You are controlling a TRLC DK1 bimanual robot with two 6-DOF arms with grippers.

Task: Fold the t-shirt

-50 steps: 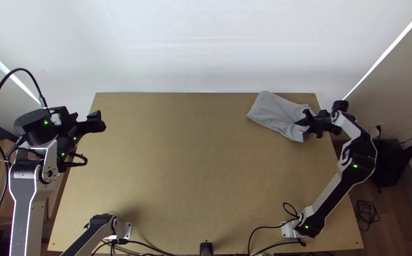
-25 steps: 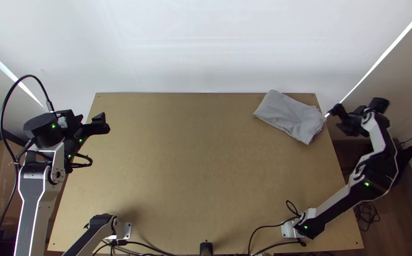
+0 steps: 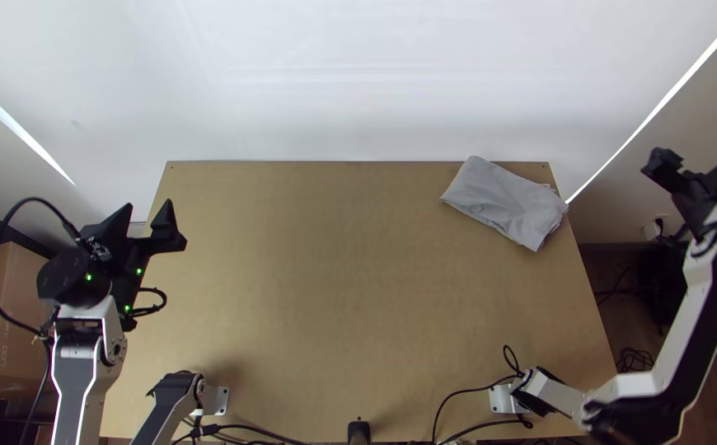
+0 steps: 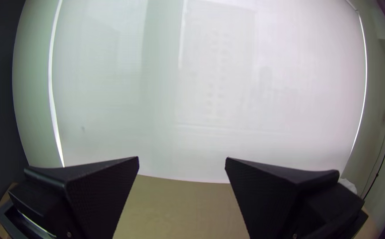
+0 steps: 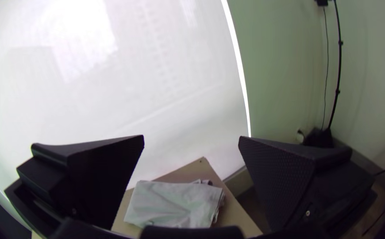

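One folded t-shirt (image 3: 504, 203); right gripper (image 3: 698, 166) spread, well apart.

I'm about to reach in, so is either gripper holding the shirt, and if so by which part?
Neither holds it: the t-shirt lies folded on the table, with both grippers away from it.

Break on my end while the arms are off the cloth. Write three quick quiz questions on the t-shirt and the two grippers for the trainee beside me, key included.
1. True or false: the fingers of the right gripper stand apart.
2. In the top view, where on the table does the t-shirt lie?
A) far left corner
B) far right corner
C) middle of the near edge
3. Fill in the number: of the right gripper and the left gripper, ____ are holding the t-shirt.

Key: 1 true; 2 B; 3 zero
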